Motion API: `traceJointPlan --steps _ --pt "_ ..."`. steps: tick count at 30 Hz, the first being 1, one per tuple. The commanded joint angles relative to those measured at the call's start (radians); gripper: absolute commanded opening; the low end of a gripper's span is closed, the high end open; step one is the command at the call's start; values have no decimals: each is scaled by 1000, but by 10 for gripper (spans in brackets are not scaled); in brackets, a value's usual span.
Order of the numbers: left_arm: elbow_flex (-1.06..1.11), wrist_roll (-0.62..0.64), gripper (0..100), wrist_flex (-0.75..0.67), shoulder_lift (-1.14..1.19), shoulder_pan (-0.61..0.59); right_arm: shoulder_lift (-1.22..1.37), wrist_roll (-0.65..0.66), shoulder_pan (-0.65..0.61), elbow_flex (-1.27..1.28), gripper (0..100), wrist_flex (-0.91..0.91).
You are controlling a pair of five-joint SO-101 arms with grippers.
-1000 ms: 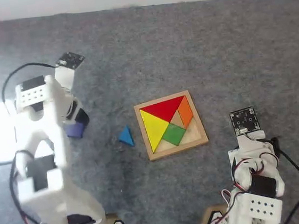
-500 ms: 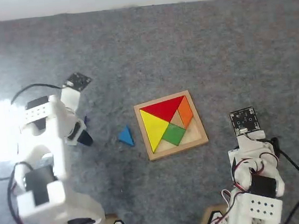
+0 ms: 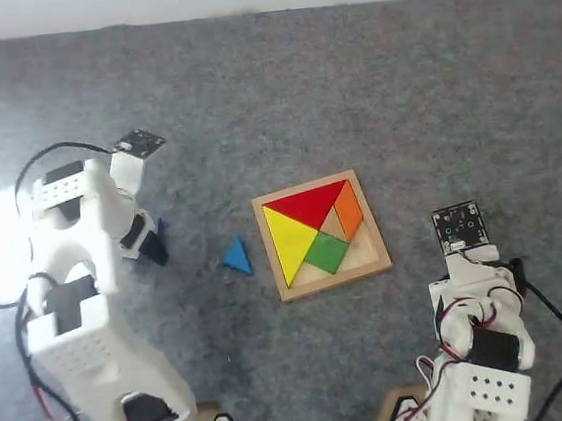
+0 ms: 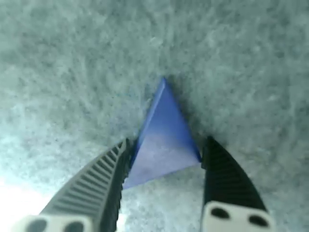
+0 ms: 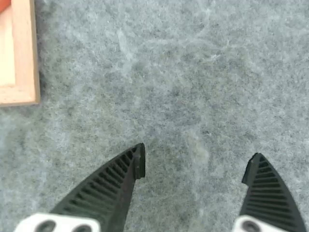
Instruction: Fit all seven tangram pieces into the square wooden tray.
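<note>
**Left arm on a loose triangle, tray only part filled**

The left end effector (image 4: 167, 142) is down on the table (image 3: 430, 94), well left of the wooden tray (image 3: 336, 278). It is narrowed onto a blue-violet triangle (image 4: 164, 130), with a finger on each side and both seeming to touch its edges. This looks like the pick-up step. The tray holds a red triangle (image 3: 309, 206), a yellow triangle (image 3: 286, 240), an orange piece (image 3: 348, 210) and a green square (image 3: 326, 252), with bare wood showing along its lower right. A small blue triangle (image 3: 237, 257) lies on the table between that arm and the tray. The right end effector (image 5: 198, 152) gapes wide over bare table just beside a tray corner, holding nothing. Next, I'd say: lift cleanly, carry across to the tray, and turn the triangle to match the open gap.
</note>
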Motion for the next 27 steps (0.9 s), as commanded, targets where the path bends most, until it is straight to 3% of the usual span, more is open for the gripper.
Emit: traceJointPlan --steps 1,5,8,11,23,27 --pt "-30 14 195 12 5 6 -15 14 -8 -8 329 -24" --pt "-44 21 114 81 5 18 -15 14 -8 -8 329 -24" --pt "-45 94 56 180 5 51 -15 14 -8 -8 329 -24" --pt "-56 144 17 192 3 74 -15 14 -8 -8 329 -24" --pt "-206 164 13 315 -72 75 -15 14 -8 -8 329 -24" --pt "-196 181 13 373 -219 184 -15 14 -7 -9 329 -25"
